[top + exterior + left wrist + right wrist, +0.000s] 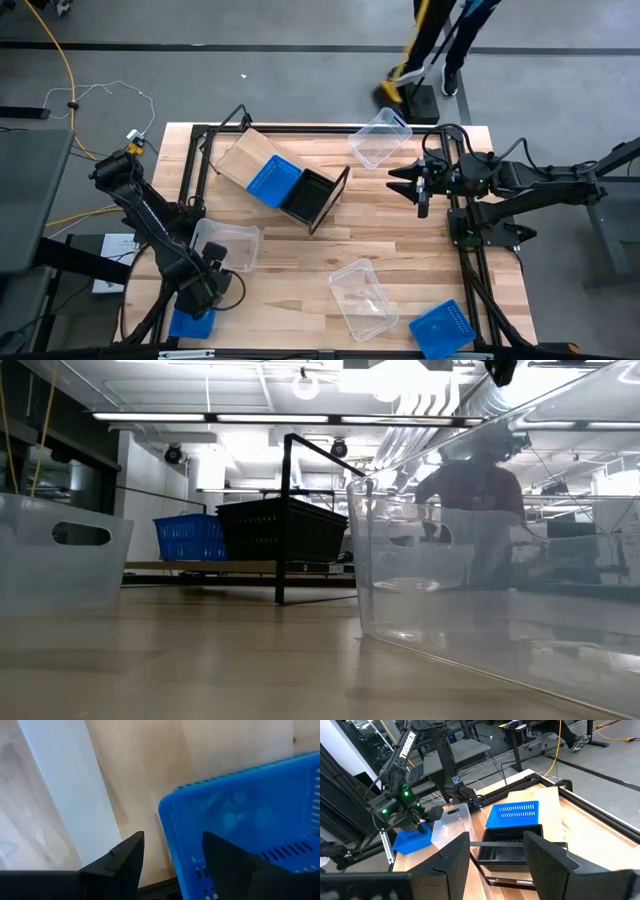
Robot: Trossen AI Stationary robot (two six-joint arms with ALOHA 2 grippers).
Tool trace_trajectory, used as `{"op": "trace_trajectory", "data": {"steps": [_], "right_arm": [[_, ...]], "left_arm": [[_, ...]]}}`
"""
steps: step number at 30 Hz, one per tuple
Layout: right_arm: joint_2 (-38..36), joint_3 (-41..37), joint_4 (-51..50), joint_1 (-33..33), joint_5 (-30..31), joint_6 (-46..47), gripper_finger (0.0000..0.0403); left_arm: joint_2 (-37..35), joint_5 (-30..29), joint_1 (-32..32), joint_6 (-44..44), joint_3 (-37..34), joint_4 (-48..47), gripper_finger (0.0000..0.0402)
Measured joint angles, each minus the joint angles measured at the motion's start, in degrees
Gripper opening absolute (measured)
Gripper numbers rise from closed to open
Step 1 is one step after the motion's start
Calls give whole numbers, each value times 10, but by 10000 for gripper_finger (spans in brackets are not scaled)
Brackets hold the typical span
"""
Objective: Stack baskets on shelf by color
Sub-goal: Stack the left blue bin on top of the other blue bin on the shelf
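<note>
The left gripper [167,862] stands open at the near left corner of the table, its fingers straddling the short rim of a blue basket [190,324] without clamping it, with a clear basket [226,244] just beyond. The right gripper [408,183] hangs part-open and empty at the far right, a clear basket [380,138] just beside it and the shelf [245,150], already holding a blue basket [272,180] and a black basket [308,197], farther off. The baskets appear light, thin-walled and fairly slick, so a grip over a short-end rim looks best.
</note>
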Motion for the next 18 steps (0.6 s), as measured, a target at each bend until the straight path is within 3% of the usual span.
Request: {"op": "trace_trajectory", "data": {"steps": [15, 18], "right_arm": [[0, 0, 0, 0, 0, -11, 174], [0, 0, 0, 0, 0, -12, 174]], "left_arm": [[0, 16, 0, -30, -34, 54, 187], [0, 11, 0, -30, -34, 58, 171]]}}
